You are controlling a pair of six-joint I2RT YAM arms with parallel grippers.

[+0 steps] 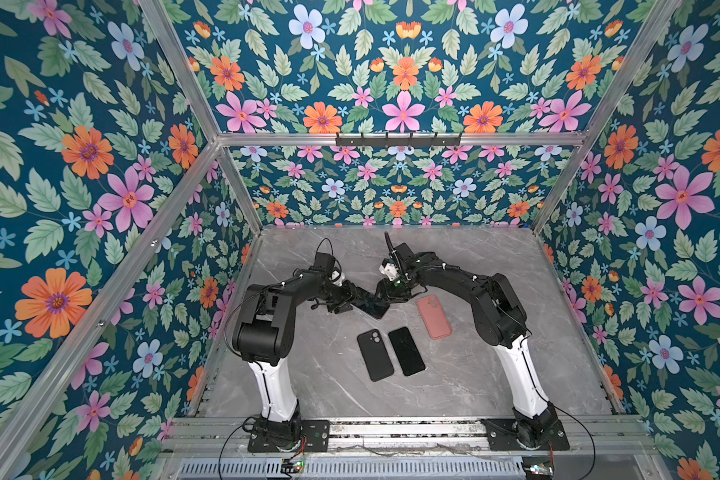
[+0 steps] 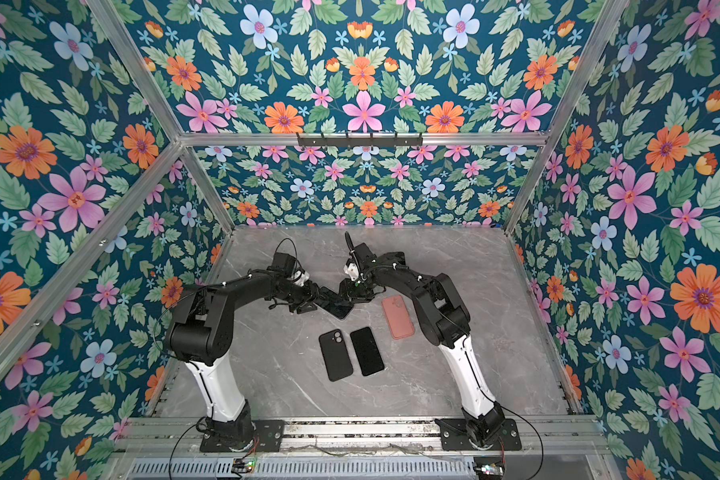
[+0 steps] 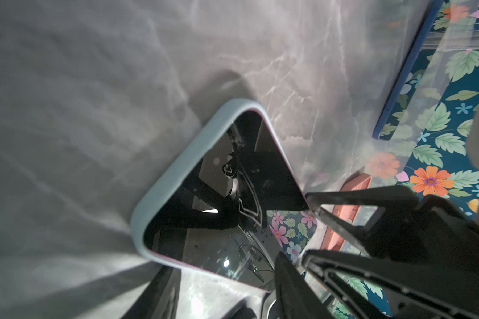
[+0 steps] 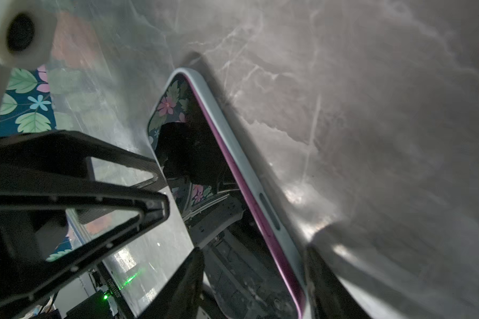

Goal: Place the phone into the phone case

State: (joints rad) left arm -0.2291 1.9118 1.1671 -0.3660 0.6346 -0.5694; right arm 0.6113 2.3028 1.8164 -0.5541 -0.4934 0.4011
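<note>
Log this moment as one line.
phone in pale blue case | left gripper, right gripper flanking it, grip unclear | pink case lies apart

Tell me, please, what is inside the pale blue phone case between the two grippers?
A phone with a dark screen and a magenta edge fills the pale blue case. Its back and the case's floor are covered.

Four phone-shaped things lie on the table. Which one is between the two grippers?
The phone in the pale blue case, screen up, left of the pink case. The black case and black phone lie nearer the front.
</note>
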